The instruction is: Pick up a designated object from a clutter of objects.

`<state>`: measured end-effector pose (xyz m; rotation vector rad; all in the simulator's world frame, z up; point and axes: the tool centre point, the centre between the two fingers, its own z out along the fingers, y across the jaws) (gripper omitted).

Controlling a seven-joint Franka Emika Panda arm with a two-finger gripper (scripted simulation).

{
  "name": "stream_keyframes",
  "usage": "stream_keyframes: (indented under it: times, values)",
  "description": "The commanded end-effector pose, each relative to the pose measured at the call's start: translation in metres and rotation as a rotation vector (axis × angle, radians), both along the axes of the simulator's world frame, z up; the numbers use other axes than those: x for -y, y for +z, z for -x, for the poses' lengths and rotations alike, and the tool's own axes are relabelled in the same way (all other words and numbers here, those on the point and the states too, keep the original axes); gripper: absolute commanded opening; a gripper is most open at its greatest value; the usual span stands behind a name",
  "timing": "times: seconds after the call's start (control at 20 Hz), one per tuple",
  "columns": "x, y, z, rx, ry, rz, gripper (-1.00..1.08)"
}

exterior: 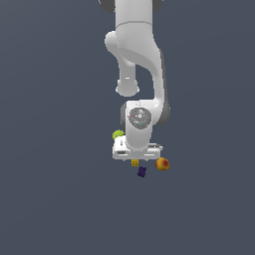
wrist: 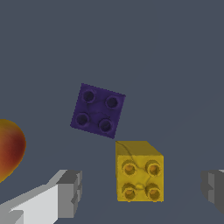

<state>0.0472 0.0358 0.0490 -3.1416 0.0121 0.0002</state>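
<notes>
The designated object, a yellow-orange studded block (wrist: 139,173), lies between my open gripper's (wrist: 140,190) two grey fingers (wrist: 68,192), with a gap on each side. In the exterior view the block (exterior: 135,162) peeks out just below the gripper (exterior: 135,159), which hangs low over the clutter. The rest of the clutter is a dark purple studded lump (wrist: 98,110) just beyond the block, an orange-red ball (wrist: 8,148) off to one side, and a yellow-green ball (exterior: 118,134) partly hidden behind the hand.
In the exterior view the purple lump (exterior: 142,172) and the orange-red ball (exterior: 162,164) sit close to the block, the ball to its right. The floor (exterior: 60,199) is a plain dark grey-blue surface.
</notes>
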Motion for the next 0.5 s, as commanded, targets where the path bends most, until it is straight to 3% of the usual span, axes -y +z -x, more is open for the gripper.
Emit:
stream_keyframes:
  times: [0.0,0.35,0.4,0.45]
  values:
    - [0.000,-0.013,0.001,-0.001,0.000,0.000,1.00]
    - [0.000,-0.027,0.000,0.000,0.000,0.000,1.00]
    - [0.000,-0.027,0.000,0.000,0.000,0.000,-1.00]
    - [0.000,-0.027,0.000,0.000,0.000,0.000,-1.00]
